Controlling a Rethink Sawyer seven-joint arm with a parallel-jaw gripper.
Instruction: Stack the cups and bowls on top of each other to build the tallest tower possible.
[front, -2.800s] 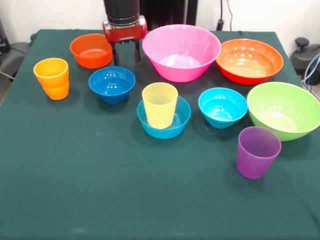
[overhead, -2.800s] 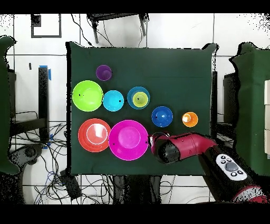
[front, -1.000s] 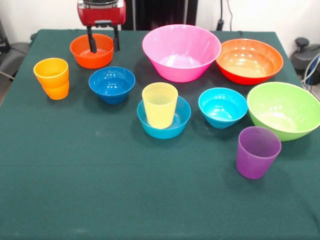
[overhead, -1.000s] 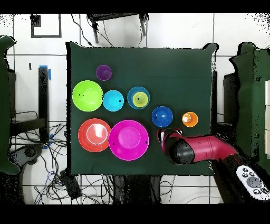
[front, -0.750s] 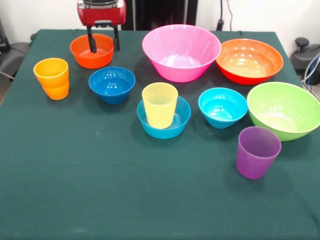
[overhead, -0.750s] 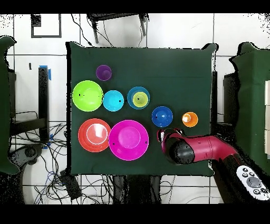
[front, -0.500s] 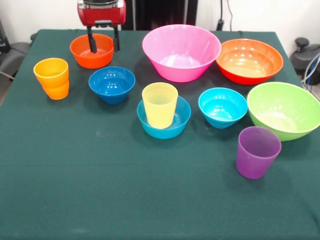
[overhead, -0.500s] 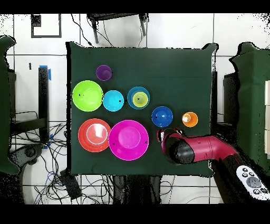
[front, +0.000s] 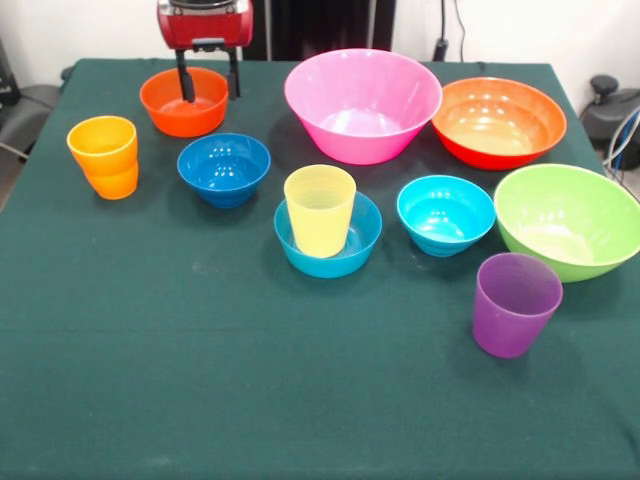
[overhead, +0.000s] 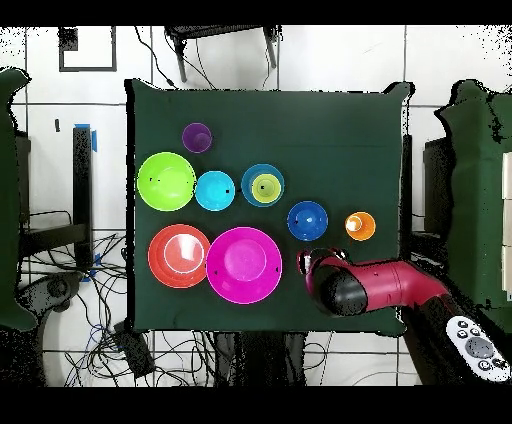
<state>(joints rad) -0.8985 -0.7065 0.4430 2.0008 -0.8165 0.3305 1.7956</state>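
Note:
The tower is a yellow cup (front: 319, 210) standing upright in a mid-blue small bowl (front: 365, 238). My gripper (front: 209, 88) is open at the small orange-red bowl (front: 170, 108), one finger over its inside and the other past its right rim. Its height above the bowl is unclear. In the overhead view the arm (overhead: 345, 287) hides that bowl and the gripper. Alone on the cloth stand the dark blue bowl (front: 224, 167), the cyan bowl (front: 445, 214), the orange cup (front: 103, 156) and the purple cup (front: 515, 303).
Large bowls line the far and right side: pink (front: 362, 103), orange-red (front: 498, 120), lime green (front: 566, 218). The green tablecloth (front: 200, 380) covers the table. Cables and chair frames (overhead: 215, 40) lie on the floor around it.
The gripper has gone from the gap beside the pink bowl leftward to the small orange-red bowl. Over the last second it has only edged slightly up. Nothing else has moved.

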